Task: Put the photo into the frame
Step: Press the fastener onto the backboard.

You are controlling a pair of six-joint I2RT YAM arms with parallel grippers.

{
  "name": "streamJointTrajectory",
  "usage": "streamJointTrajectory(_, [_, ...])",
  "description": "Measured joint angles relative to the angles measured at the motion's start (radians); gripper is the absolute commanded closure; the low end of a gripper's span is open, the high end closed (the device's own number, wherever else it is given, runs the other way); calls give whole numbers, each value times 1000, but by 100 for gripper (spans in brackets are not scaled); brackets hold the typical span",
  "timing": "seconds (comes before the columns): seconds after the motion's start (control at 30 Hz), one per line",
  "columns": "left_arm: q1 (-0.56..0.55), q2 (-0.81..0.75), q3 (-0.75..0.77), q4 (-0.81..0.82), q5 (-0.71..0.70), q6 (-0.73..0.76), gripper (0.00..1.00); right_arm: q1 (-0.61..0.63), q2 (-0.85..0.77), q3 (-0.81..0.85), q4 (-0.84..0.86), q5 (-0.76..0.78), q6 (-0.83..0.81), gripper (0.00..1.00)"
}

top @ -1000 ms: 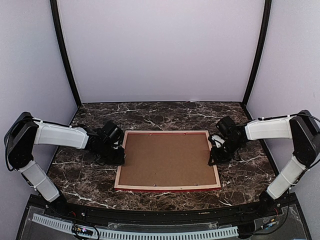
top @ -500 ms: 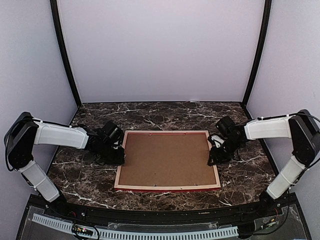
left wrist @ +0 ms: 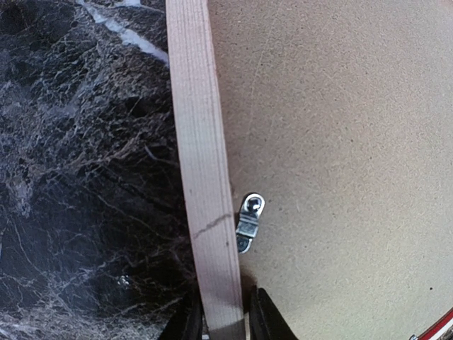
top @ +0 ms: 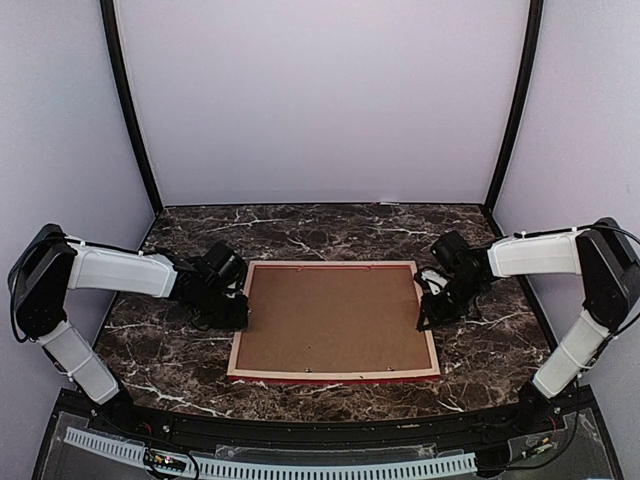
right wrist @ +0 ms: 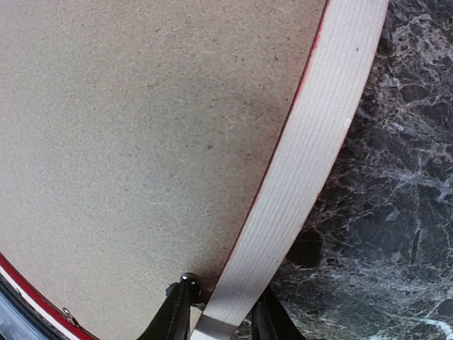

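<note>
While the frame (top: 335, 376) lies back-up in the middle of the marble table (top: 330, 225), brown backing board (top: 335, 320) filling it, both arms are on it. The left gripper (left wrist: 221, 312) is pinching the pale left rail, fingers on either side, just below a small metal tab (left wrist: 249, 221). Across the way, the right gripper (right wrist: 221, 312) straddles the right rail, fingers pressed to its two edges.

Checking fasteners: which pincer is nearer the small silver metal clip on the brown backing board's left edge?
Left. The left pincer straddles the pale wooden rail beside that clip; the right pincer straddles the opposite rail.
</note>
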State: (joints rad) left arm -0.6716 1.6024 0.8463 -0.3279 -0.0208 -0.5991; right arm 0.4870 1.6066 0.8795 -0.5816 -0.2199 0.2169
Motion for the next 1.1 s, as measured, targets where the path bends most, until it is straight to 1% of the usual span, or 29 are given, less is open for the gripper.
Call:
streamJointTrajectory(0.07, [1, 0, 0, -2, -3, 0, 76, 0, 3, 3, 0, -4, -7, 79])
streamJointTrajectory(0.1, [1, -1, 0, -3, -4, 0, 76, -2, 5, 5, -3, -7, -11, 77])
streamJointTrajectory(0.13, [1, -1, 0, -3, -5, 0, 76, -4, 7, 7, -4, -11, -14, 74])
streamJointTrajectory(0.2, [1, -2, 0, -3, -6, 0, 76, -8, 10, 10, -6, -16, -18, 64])
streamJointTrajectory(0.3, [1, -2, 0, -3, -6, 0, 75, -10, 16, 14, -6, -31, -28, 52])
streamJointTrajectory(0.4, [1, -2, 0, -3, -7, 0, 74, -10, 19, 18, -2, -46, -16, 44])
streamJointTrajectory(0.47, [1, -2, 0, -2, -6, -2, 73, -8, 19, 18, 3, -51, -6, 41])
streamJointTrajectory(0.63, [1, -3, -1, 1, -4, -17, 72, -5, 3, 15, 20, -49, 46, 37])
streamJointTrajectory(0.8, [-2, -7, -8, 13, -3, -31, 71, 3, -68, -28, 45, -37, 108, 36])
streamJointTrajectory(0.9, [-3, -10, -11, 18, -3, -37, 70, 18, -115, -69, 55, -20, 149, 36])
streamJointTrajectory(1.1, [-12, -19, -21, 25, 6, -44, 70, 69, -168, -129, 58, 28, 229, 40])
